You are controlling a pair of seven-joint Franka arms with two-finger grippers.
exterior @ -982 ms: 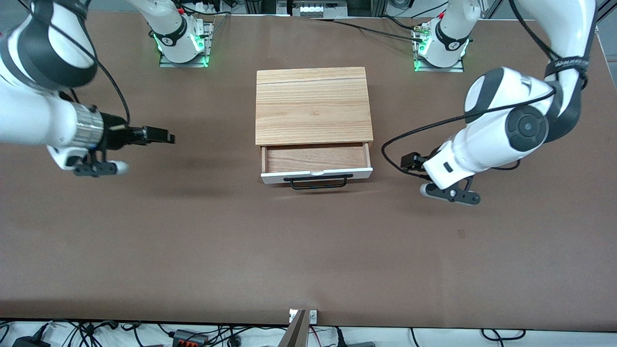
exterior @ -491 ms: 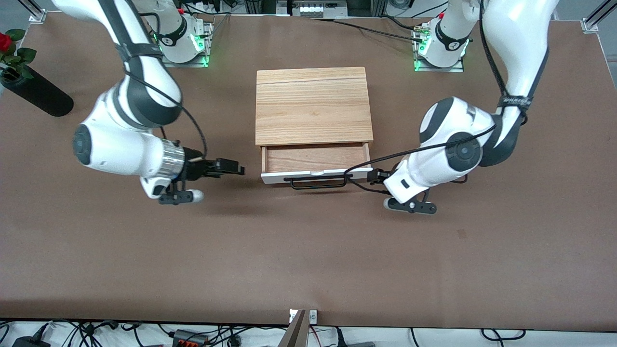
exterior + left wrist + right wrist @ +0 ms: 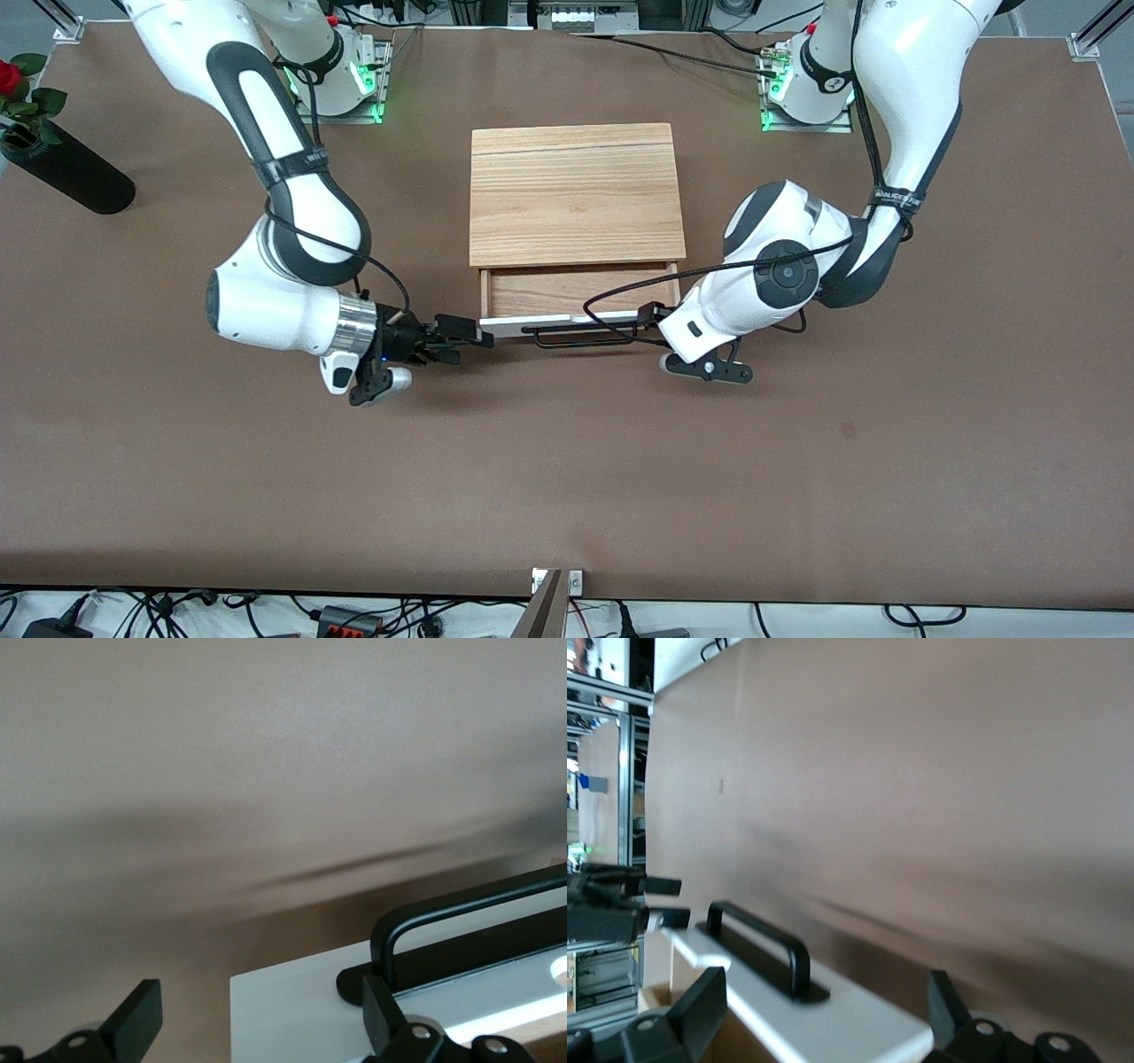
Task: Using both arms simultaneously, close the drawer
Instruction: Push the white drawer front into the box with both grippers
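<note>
The drawer point(image 3: 580, 292) stands open out of the light-wood box point(image 3: 576, 190), its white front panel point(image 3: 505, 328) and black bar handle point(image 3: 580, 337) facing the front camera. My right gripper point(image 3: 462, 331) is open at the panel's end toward the right arm; in the right wrist view the gripper point(image 3: 824, 1005) straddles the panel's end point(image 3: 859, 1023) beside the handle point(image 3: 757, 935). My left gripper point(image 3: 649, 314) is open at the panel's other end; in the left wrist view the gripper point(image 3: 261, 1019) straddles the panel's corner point(image 3: 292, 1010) near the handle point(image 3: 469, 912).
A black vase point(image 3: 66, 173) with a red rose lies at the right arm's end of the table. The arm bases point(image 3: 337, 80) point(image 3: 811, 89) stand past the box. A metal bracket point(image 3: 554, 602) sits at the table's near edge.
Both arms have swung inward from the table's ends to the drawer front. Each gripper now sits at one end of the white panel. The drawer has not visibly moved.
</note>
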